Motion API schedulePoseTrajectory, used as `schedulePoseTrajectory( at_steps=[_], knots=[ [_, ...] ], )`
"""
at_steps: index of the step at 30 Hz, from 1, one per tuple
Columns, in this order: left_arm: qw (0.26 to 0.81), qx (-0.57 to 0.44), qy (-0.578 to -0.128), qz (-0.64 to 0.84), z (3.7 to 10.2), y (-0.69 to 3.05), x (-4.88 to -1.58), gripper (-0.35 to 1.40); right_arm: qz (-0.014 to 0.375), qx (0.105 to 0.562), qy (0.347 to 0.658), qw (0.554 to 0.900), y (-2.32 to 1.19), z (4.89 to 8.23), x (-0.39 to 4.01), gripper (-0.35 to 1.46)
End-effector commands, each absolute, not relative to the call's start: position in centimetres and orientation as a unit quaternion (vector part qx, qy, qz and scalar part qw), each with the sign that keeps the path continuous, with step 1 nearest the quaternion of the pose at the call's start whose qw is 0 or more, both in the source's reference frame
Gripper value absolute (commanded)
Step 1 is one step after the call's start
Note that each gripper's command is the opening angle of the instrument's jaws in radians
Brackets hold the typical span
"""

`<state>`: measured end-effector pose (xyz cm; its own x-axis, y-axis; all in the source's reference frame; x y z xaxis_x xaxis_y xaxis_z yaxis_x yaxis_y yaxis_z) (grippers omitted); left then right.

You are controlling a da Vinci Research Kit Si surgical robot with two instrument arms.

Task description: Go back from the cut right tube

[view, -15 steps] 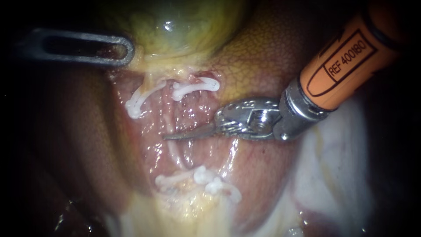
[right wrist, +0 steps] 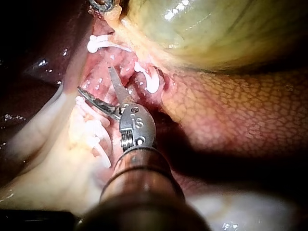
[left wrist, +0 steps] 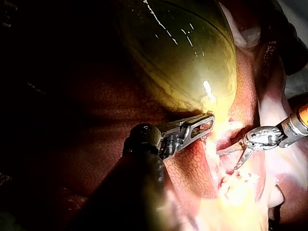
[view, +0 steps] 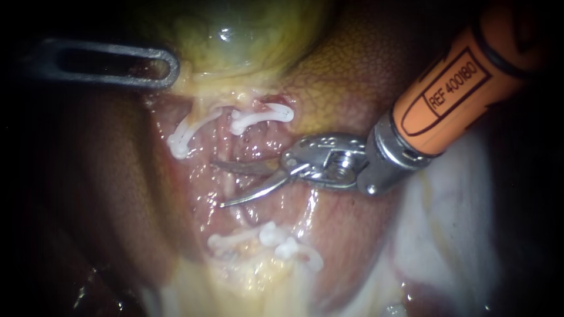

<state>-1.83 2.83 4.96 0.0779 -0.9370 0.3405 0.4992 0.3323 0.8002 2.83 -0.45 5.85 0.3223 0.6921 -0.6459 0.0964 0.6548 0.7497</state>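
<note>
My right instrument (view: pixel 220 185) comes in on an orange shaft (view: pixel 452 88), and its two scissor blades are open. They stand between the upper white clips (view: pixel 261 115) and the lower clips (view: pixel 273 235). A thin pale tube (view: pixel 239 216) runs through the gap between the blades, and nothing is gripped. The right wrist view shows the same open blades (right wrist: pixel 95 79) ahead of the metal wrist. My left instrument (view: pixel 167 67) is shut on the gallbladder (view: pixel 235 35) at its lower end, as the left wrist view (left wrist: pixel 202 126) also shows. I cannot make out the cut ends of the right tube.
Mottled liver (view: pixel 346 70) lies to the right of the clipped bed and under the gallbladder. Pale white tissue (view: pixel 446 235) spreads under the orange shaft. Yellowish fat (view: pixel 252 282) sits below the lower clips. The right instrument (left wrist: pixel 227 160) shows beside my left one in the left wrist view.
The right instrument's blades were together and have opened. Its wrist and shaft have shifted a little to the left. The left instrument has not moved.
</note>
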Motion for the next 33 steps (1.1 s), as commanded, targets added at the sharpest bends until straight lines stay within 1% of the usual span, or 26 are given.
schedulePoseTrajectory(
  at_steps=[1,4,6,8,10,13,15,18,22,23,27,30,33],
  knots=[
    [0.690,0.251,-0.436,-0.520,4.96,2.83,-1.83,-0.35,0.204,0.362,0.545,0.729,-0.45,5.85,2.81,1.30],
    [0.690,0.251,-0.436,-0.520,4.96,2.83,-1.83,-0.35,0.212,0.351,0.544,0.732,-0.46,5.83,2.77,1.33],
    [0.690,0.250,-0.436,-0.521,4.96,2.83,-1.83,-0.35,0.215,0.317,0.548,0.744,-0.49,5.80,2.72,1.36],
    [0.690,0.250,-0.436,-0.521,4.96,2.83,-1.82,-0.35,0.214,0.264,0.551,0.762,-0.53,5.75,2.65,1.43],
    [0.690,0.250,-0.436,-0.521,4.97,2.84,-1.82,-0.35,0.206,0.225,0.551,0.776,-0.57,5.68,2.57,1.45],
    [0.690,0.249,-0.436,-0.521,4.97,2.84,-1.82,-0.35,0.192,0.184,0.551,0.791,-0.59,5.58,2.44,1.45],
    [0.689,0.249,-0.437,-0.521,4.97,2.84,-1.82,-0.35,0.183,0.160,0.544,0.803,-0.58,5.51,2.33,1.45],
    [0.689,0.249,-0.437,-0.521,4.97,2.84,-1.82,-0.35,0.166,0.133,0.518,0.829,-0.54,5.41,2.15,1.45],
    [0.689,0.249,-0.437,-0.521,4.97,2.84,-1.82,-0.35,0.147,0.128,0.469,0.861,-0.51,5.29,1.91,1.45],
    [0.689,0.249,-0.437,-0.521,4.97,2.84,-1.82,-0.35,0.141,0.129,0.453,0.871,-0.50,5.26,1.85,1.41],
    [0.689,0.249,-0.437,-0.521,4.97,2.84,-1.83,-0.35,0.124,0.130,0.405,0.896,-0.46,5.16,1.70,1.38],
    [0.689,0.249,-0.437,-0.521,4.97,2.84,-1.83,-0.35,0.121,0.130,0.384,0.906,-0.45,5.10,1.63,1.38],
    [0.689,0.249,-0.437,-0.521,4.98,2.84,-1.83,-0.35,0.124,0.125,0.376,0.910,-0.45,5.05,1.60,1.38]
  ],
)
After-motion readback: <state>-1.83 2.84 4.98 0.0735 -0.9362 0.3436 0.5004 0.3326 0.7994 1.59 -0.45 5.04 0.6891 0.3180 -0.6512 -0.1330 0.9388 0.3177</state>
